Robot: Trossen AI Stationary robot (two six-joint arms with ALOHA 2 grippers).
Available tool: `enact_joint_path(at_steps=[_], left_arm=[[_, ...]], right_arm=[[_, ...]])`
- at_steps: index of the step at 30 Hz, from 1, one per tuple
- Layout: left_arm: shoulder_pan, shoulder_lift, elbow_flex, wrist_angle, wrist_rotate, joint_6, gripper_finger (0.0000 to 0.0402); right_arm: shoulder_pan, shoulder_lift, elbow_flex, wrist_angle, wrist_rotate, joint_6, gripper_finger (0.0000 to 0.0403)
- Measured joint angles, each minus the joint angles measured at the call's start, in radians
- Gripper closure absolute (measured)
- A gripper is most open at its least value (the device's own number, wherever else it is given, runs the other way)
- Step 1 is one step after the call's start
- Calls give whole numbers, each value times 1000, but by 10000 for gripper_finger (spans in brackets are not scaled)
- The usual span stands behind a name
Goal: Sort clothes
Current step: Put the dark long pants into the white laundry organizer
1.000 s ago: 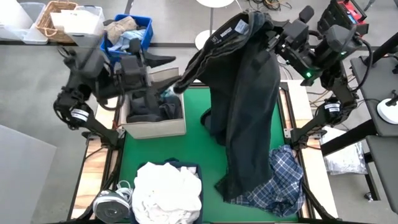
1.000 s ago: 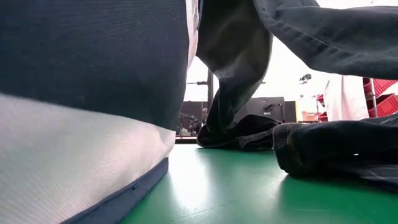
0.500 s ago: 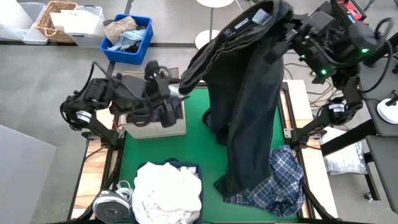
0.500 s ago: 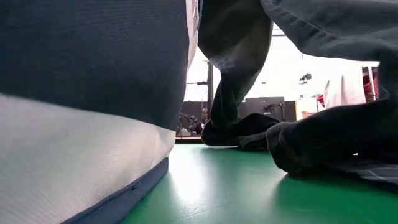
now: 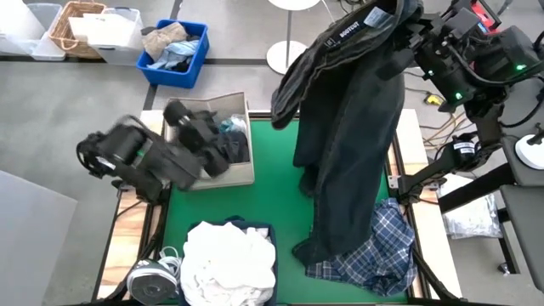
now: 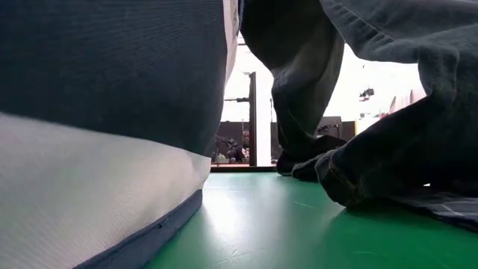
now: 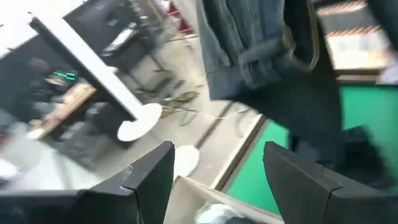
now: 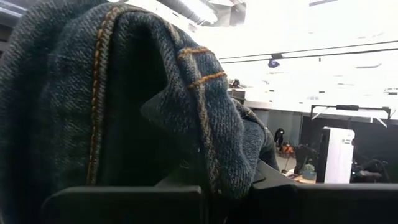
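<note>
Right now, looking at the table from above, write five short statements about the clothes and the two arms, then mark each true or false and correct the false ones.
1. The right gripper holds the dark jeans up. True.
2. The jeans hang entirely clear of the green mat. False: their lower end rests on it.
3. The plaid shirt lies in the cardboard box. False: it lies on the mat.
4. The left gripper is open and empty. True.
5. The white clothes sit piled in a bin. True.

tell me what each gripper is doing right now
Left gripper: open, holding nothing.
Right gripper: shut on the dark denim jeans, lifted above the table.
</note>
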Motion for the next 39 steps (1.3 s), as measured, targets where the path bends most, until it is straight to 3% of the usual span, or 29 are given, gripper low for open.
enact_joint_path(at_steps=[7, 11, 16, 21, 24, 27, 35, 39], left_arm=[[-6, -10, -318, 121, -171, -121, 177], [-7, -16, -433, 282, -182, -112, 177], [-7, -21, -469, 631, -171, 143, 177], [11, -45, -470, 1062, 35, 469, 177], [29, -48, -469, 1216, 51, 676, 177], [58, -46, -469, 1225, 68, 746, 177], [156, -39, -504, 1199, 157, 755, 177], [202, -3, -504, 1291, 210, 838, 177]], right_arm=[[0, 9, 0, 52, -7, -11, 390], [0, 20, 0, 100, -23, 52, 390], [0, 51, 0, 231, -32, 69, 390], [0, 69, 0, 342, -53, 79, 390], [0, 69, 0, 366, -72, 81, 390], [0, 68, 0, 366, -86, 102, 390], [0, 65, 0, 375, -113, 116, 390], [0, 66, 0, 376, -113, 116, 390]])
